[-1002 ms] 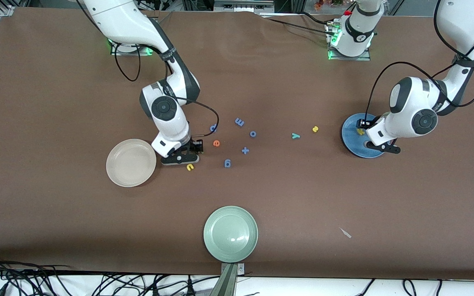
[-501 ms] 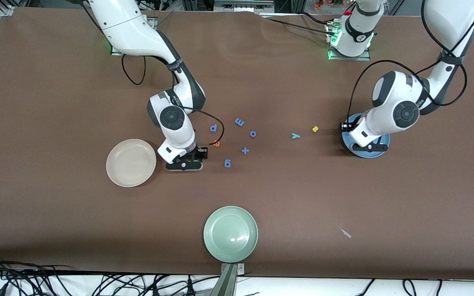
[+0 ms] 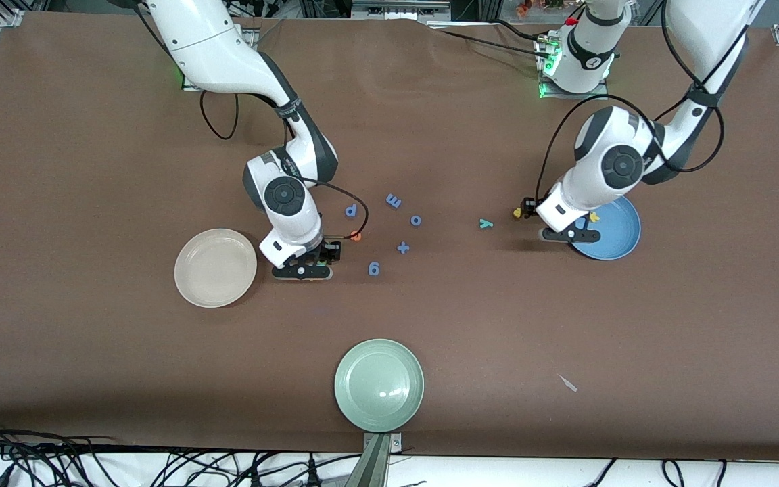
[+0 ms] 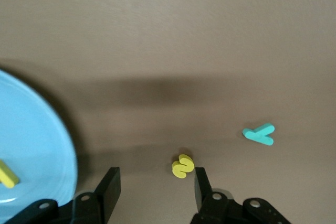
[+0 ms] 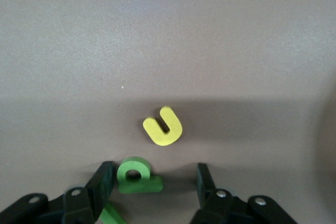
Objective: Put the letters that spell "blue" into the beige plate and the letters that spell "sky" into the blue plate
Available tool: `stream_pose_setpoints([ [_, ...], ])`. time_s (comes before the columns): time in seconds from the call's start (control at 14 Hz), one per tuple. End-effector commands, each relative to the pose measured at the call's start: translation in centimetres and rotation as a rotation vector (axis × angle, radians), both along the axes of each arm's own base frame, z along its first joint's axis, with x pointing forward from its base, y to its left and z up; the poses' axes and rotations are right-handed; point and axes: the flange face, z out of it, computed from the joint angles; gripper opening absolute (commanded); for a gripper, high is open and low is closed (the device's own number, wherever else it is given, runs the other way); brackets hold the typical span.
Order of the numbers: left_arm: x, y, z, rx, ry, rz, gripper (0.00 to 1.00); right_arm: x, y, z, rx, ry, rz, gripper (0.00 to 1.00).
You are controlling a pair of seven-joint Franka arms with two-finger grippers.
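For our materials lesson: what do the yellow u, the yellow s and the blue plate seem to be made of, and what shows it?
Yellow u: likely foam, matte; thick slab with flat face, soft rounded edges and no shine.
Yellow s: the same look, probably foam; chunky, dull surface.
Blue plate: smooth and slightly glossy, with an even colour and shallow rim; plastic or glazed ceramic, the look leaves it open.

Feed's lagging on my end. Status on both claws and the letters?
Left claw open over yellow s, beside blue plate. Right claw open around green b; yellow u close by. Beige plate empty. Nothing blocking.
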Motion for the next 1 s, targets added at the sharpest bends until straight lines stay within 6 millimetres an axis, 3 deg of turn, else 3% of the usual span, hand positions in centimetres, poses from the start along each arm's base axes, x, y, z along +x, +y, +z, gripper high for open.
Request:
stream_pose_setpoints([
  [0.0, -1.3, -2.6, -1.1, 0.029, -0.036, -0.131, 0.65, -0.6, 0.4, -0.3, 0.003, 0.012, -0.031, 0.73],
  [0.07, -1.8, -3.2, -1.6, 0.033, -0.032, -0.158, 0.64, -1.0, 0.7, -0.4, 0.005, 0.017, -0.028, 0.71],
  [0.36, -2.3, -3.3, -3.3, 0.061, -0.027, -0.268, 0.56, -0.9, 0.6, -0.3, 0.005, 0.017, -0.015, 0.42],
  [0.43, -2.3, -3.3, -3.3, 0.063, -0.029, -0.291, 0.49, -0.9, 0.6, -0.2, 0.005, 0.017, -0.013, 0.39],
  [0.64, -2.4, -3.3, -3.6, 0.062, -0.027, -0.309, 0.49, -0.9, 0.6, -0.2, 0.005, 0.017, -0.012, 0.31],
  [0.93, -2.8, -4.0, -5.8, 0.015, -0.025, -0.306, 0.51, -0.7, 0.3, 0.4, -0.008, 0.033, 0.011, 0.23],
])
